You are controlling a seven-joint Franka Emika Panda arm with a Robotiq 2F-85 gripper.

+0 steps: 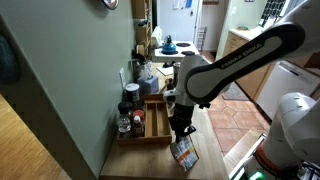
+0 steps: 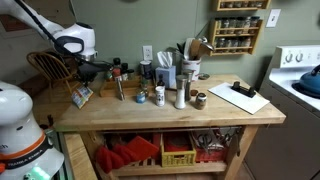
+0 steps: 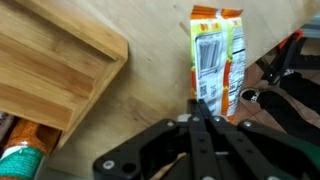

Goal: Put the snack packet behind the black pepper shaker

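Indoor lighting is moderate and even. In an exterior view the far room (image 1: 212, 25) is overexposed. In the wrist view the gripper (image 3: 197, 108) is fairly sharp.

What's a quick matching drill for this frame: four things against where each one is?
Things:
1. snack packet
2. wooden tray
3. spice rack
4. yellow basket

Places:
A. hung on the wall
B. on the shelf under the tabletop
C. lying on the tabletop, by the wall
D. pinched between the fingers

Pairs: 1-D, 2-C, 3-A, 4-B
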